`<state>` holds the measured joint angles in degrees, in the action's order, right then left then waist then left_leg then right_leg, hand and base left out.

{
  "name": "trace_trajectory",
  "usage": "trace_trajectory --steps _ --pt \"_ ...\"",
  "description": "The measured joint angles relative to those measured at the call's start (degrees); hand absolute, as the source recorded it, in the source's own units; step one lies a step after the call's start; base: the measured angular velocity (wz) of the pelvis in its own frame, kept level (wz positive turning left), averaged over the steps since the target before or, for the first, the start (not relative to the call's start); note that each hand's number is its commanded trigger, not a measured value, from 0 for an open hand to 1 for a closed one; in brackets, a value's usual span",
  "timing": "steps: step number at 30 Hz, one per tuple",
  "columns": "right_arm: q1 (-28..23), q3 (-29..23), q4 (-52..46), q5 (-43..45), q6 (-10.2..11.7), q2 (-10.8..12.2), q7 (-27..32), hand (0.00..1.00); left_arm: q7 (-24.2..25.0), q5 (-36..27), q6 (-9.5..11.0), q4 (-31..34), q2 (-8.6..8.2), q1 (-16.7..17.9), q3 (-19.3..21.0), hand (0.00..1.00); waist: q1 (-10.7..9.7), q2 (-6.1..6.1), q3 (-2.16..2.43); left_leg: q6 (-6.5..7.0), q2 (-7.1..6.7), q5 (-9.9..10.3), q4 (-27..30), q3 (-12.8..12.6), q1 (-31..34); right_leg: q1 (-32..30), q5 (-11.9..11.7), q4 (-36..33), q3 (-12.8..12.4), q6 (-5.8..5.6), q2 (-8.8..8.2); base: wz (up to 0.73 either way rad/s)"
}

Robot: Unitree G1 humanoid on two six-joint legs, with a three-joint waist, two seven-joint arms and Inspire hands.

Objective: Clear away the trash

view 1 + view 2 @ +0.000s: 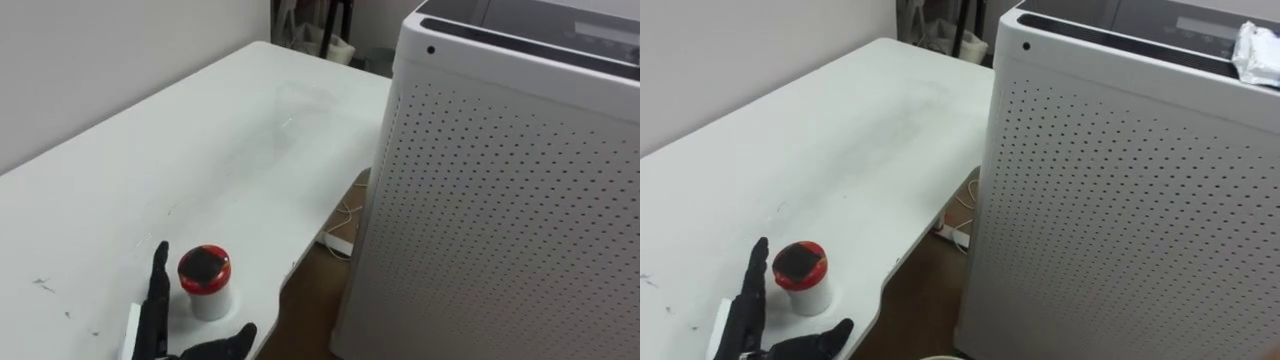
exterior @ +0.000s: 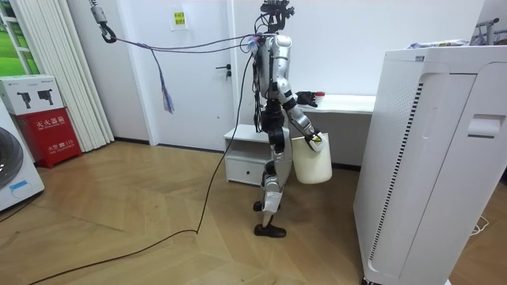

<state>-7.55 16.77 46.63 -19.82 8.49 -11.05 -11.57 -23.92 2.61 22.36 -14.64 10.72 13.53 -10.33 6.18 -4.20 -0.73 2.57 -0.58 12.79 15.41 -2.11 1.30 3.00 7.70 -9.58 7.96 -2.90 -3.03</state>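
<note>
Left hand [image 1: 155, 310] spread wide, empty, just left of red-lidded jar [image 1: 207, 283] near tabletop's [image 1: 200, 150] right edge; I judge it's framing a grasp | right hand [image 2: 315, 141] at white bucket [image 2: 311, 165], hung low for garbage; grip: cannot tell

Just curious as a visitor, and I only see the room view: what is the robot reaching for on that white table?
Observer: A small white jar with a red lid, near the table's edge.
Operator: Is it holding it?
Observer: No, the left hand is open, fingers straight beside the jar.
Operator: Anything on the floor there?
Observer: Seemingly a white power strip, between table and air purifier.
</note>
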Motion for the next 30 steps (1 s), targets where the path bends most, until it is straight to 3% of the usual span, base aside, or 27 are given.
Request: trace_trajectory --steps 4,12,19,23,24,25,26,30 --pt "-0.13 0.0 -0.36 -0.04 0.0 0.0 0.12 1.0 0.64 -2.98 0.14 -0.1 0.09 -0.36 -0.15 0.0 -0.08 0.05 -0.03 0.0 -0.01 0.0 -0.13 -0.04 -0.57 0.41 0.0 0.01 0.03 0.0 -0.06 0.0" --pt "-0.15 -0.05 -0.67 -0.02 -0.31 0.01 -0.02 1.0 0.33 -3.17 -0.51 -2.28 -0.06 -2.55 0.23 0.0 -0.49 0.38 -0.26 -0.05 0.02 -0.04 -0.11 -0.35 -1.07 0.91 0.0 0.03 0.08 0.0 -0.05 -0.02" --pt "-0.56 -0.07 -2.58 0.1 -0.92 -0.04 -0.07 1.0 -0.41 -3.19 -2.37 -2.28 -0.44 -3.15 1.24 0.0 -1.72 1.86 -0.37 -0.04 0.15 -0.03 -0.16 -0.8 -1.53 1.01 -0.03 -0.09 -0.12 0.05 -0.05 -0.02" --pt "-0.67 -0.18 -2.58 0.16 -0.92 -0.08 -0.03 1.0 -0.44 -3.19 -2.4 -2.27 -0.54 -4.19 1.29 0.0 -1.92 2.15 -0.28 -0.05 0.55 -0.03 -0.31 -1.12 -1.85 0.98 -0.03 -0.11 -0.1 0.05 -0.04 -0.03" --pt "-0.76 -0.18 -2.58 0.26 -0.92 -0.08 -0.03 1.0 -0.43 -3.19 -2.41 -2.27 -0.54 -4.27 1.31 0.08 -1.95 2.17 -0.25 -0.05 0.56 -0.03 -0.48 -1.22 -1.97 1.03 -0.03 -0.11 -0.1 0.06 -0.03 -0.09" --pt "-1.09 -0.19 -2.65 0.88 -0.92 -0.08 -0.01 1.0 -0.42 -3.2 -2.42 -2.27 -0.54 -4.32 1.33 0.93 -2.01 2.18 -0.1 -0.05 0.6 -0.03 -0.67 -1.46 -2.12 1.14 -0.03 -0.12 -0.01 0.06 -0.03 -0.07" --pt "-1.56 -0.22 -2.99 1.52 -0.92 -0.07 0.12 1.0 -0.39 -3.2 -2.44 -2.27 -0.54 -4.42 1.38 1.0 -2.29 2.19 -0.07 -0.05 0.61 -0.03 -0.75 -1.52 -2.21 1.19 -0.03 -0.13 0.03 0.06 -0.02 -0.05" --pt "-1.89 -0.23 -3.09 2.46 -0.92 -0.06 0.28 1.0 -0.43 -3.24 -2.48 -2.26 -0.57 -4.51 2.41 1.0 -2.87 2.25 -0.04 -0.05 0.72 -0.03 -0.95 -2.15 -2.46 0.97 -0.03 -0.21 0.04 0.07 -0.03 -0.09"
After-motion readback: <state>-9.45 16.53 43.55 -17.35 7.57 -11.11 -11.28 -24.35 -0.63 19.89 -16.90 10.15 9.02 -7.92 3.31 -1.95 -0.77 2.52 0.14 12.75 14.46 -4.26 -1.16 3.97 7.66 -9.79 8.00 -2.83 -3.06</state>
